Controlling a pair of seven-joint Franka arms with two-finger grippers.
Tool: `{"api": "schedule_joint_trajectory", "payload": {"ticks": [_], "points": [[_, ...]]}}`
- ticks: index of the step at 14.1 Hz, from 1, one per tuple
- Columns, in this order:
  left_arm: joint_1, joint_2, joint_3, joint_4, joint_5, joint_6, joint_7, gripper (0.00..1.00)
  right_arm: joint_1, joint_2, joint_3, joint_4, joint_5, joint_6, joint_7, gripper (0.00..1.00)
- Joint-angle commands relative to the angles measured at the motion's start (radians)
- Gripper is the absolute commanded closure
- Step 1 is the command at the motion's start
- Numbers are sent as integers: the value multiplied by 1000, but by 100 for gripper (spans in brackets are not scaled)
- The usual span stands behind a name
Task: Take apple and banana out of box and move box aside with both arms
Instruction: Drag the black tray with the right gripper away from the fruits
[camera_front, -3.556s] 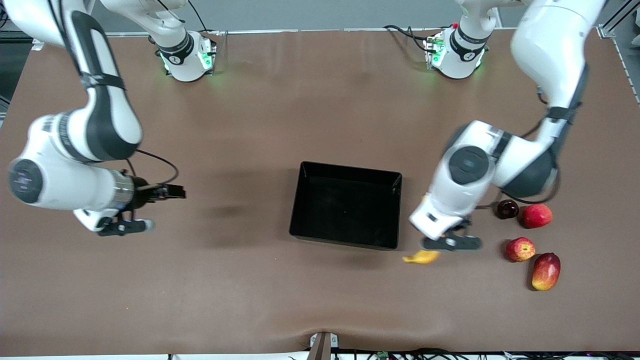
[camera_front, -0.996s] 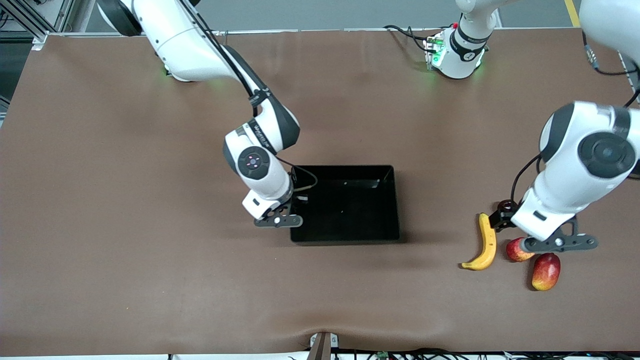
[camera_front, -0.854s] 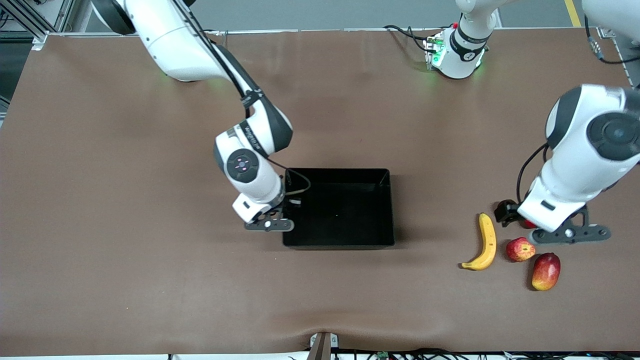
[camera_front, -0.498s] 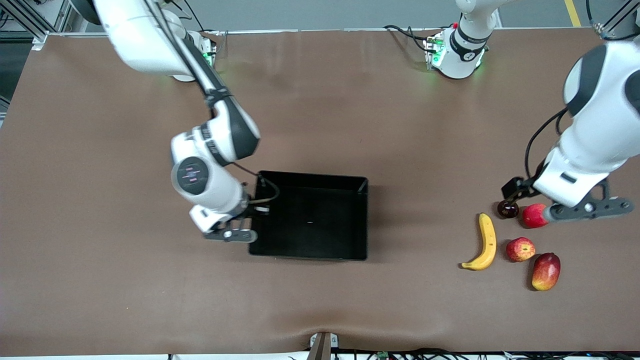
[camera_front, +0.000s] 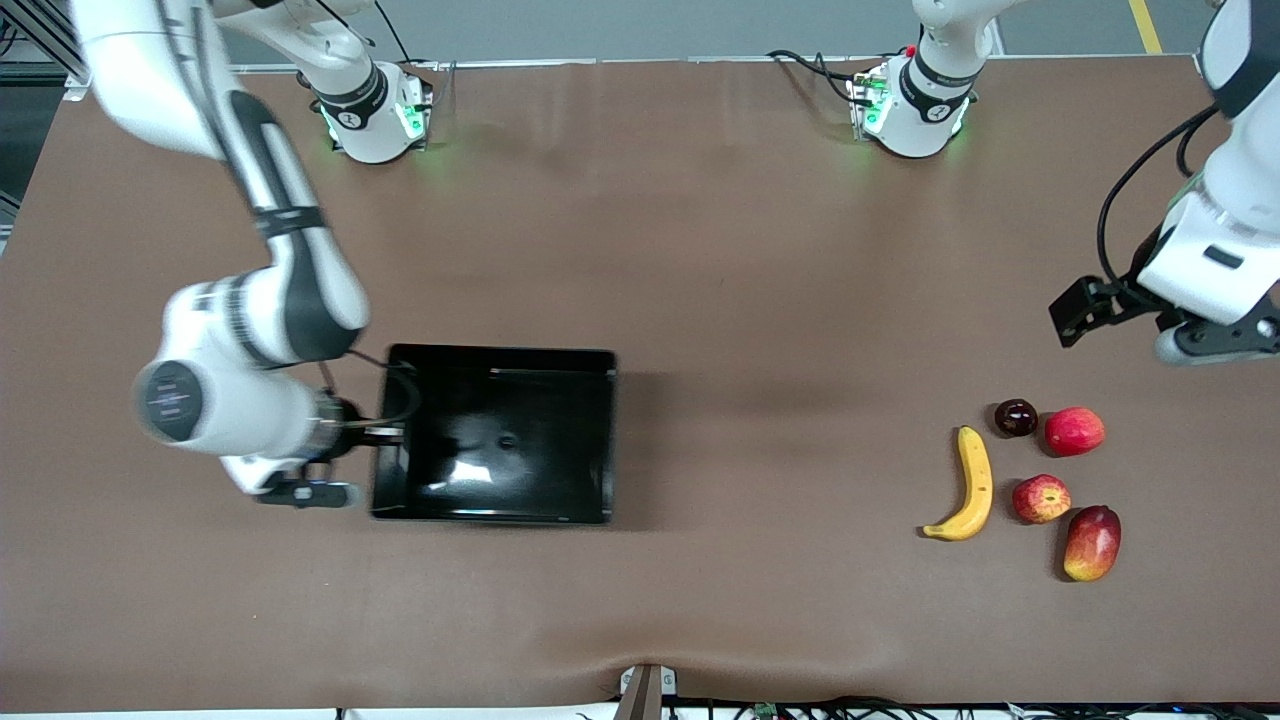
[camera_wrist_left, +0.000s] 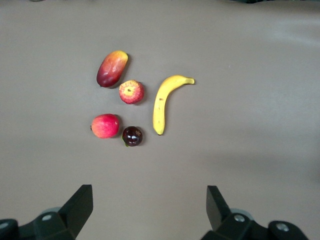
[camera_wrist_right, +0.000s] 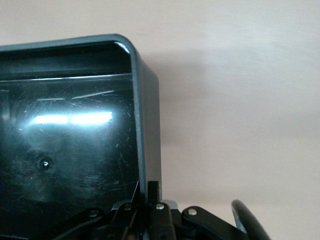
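The shallow rectangular glossy black plastic box is seen empty, its shiny floor bare apart from glare, so the unloading part of the job can be judged as done. The single curved yellow banana is laid flat on the brown table toward the left arm's end, well apart from the box. Just beside it, the small round red apple with yellowish streaks is found resting among other fruit: a larger oblong red-and-yellow mango nearer the front camera, a smooth pink-red round fruit and a small dark glossy fruit farther from it.

The box is positioned toward the right arm's end of the table. Its wall on that end is pinched by the right gripper; in the right wrist view the jaws are shown clamped tight over the thin rim. The box appears to be handled by this one arm alone.

The left gripper is held in the air over bare table farther from the front camera than the fruit cluster, with nothing between its fingers, which are spread wide. This arm is judged to be drawing back, up and away from the fruit.

What is left, as far as can be told: the box set down in its final spot at the side and the rim released.
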Motion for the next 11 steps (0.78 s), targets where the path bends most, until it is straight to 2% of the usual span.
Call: {"api": "schedule_joint_trajectory", "payload": {"ticks": [1, 2, 3, 5, 6, 7, 9, 11], "points": [[22, -36, 0, -7, -41, -28, 35, 0, -95, -65, 16, -51, 30, -45, -107, 100], [11, -62, 20, -13, -53, -29, 47, 0, -139, -68, 18, -66, 30, -43, -132, 100], [-34, -84, 81, -27, -84, -29, 72, 0, -168, -71, 15, -80, 25, -40, -170, 100], [-235, -116, 333, -53, -142, -30, 150, 0, -265, -68, 12, -103, 21, -20, -300, 100], [-309, -121, 427, -56, -150, -35, 208, 0, -314, -67, 12, -118, 21, -4, -350, 100], [-344, -121, 475, -56, -156, -50, 224, 0, -349, -68, 10, -126, 15, 13, -370, 100], [-371, -133, 494, -64, -181, -64, 215, 0, -414, -65, 12, -139, -33, 36, -402, 100], [-386, -133, 508, -70, -181, -61, 195, 0, -446, -65, 12, -207, -36, 125, -506, 100]]}}
